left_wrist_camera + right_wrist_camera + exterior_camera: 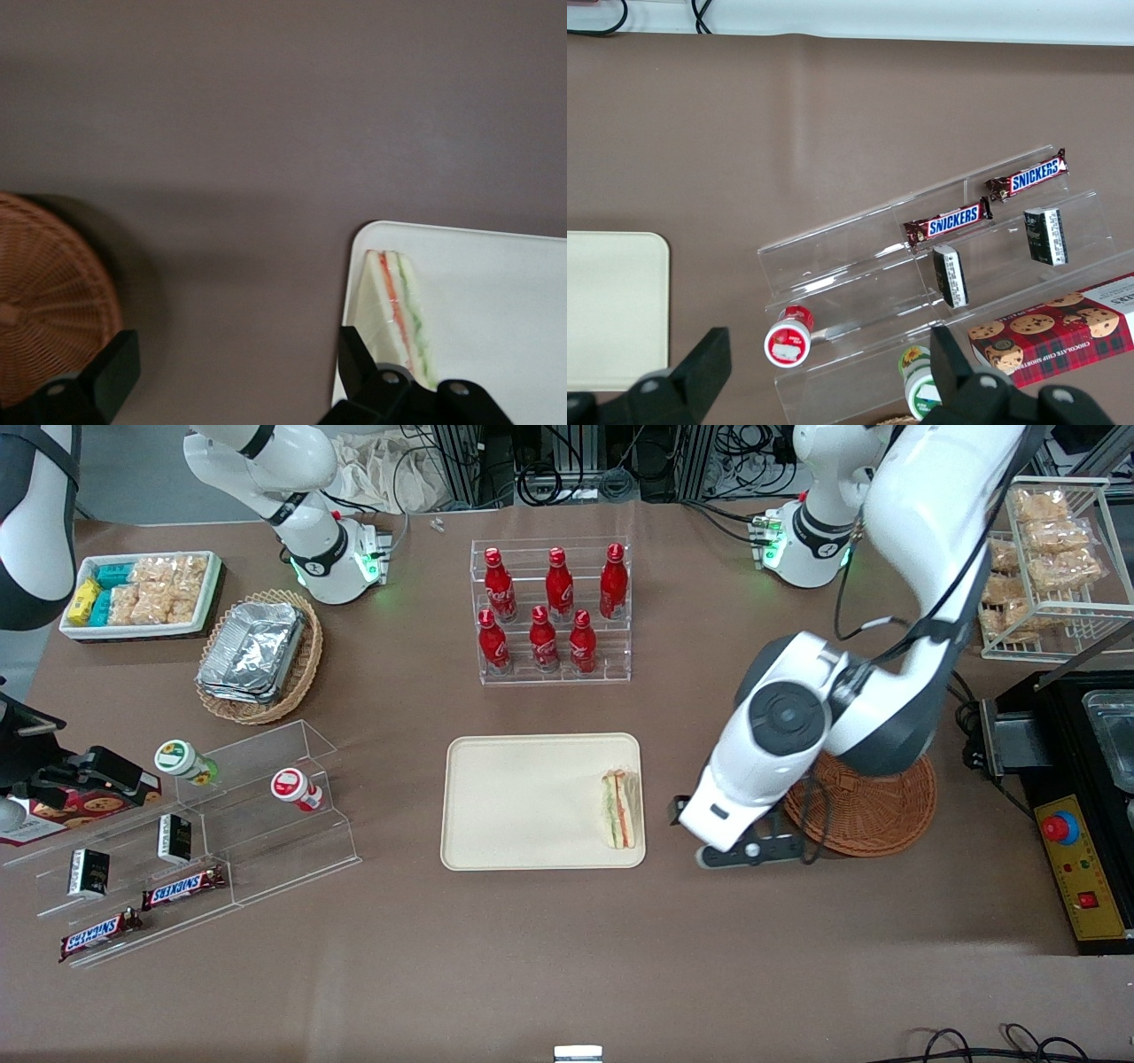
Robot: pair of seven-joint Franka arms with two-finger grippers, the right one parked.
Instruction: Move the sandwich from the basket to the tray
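Wrapped sandwich on tray edge

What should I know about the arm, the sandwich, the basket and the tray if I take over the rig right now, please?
Gripper: open, holding nothing, above the bare table between basket and tray.
Sandwich: lies on the tray, at the edge nearest the basket, clear of the fingers.
Basket: partly hidden under the working arm; the part in view holds nothing.
Done: the sandwich is on the tray.
Left: probably only drawing the arm away.

Left gripper raised, fingers spread apart.
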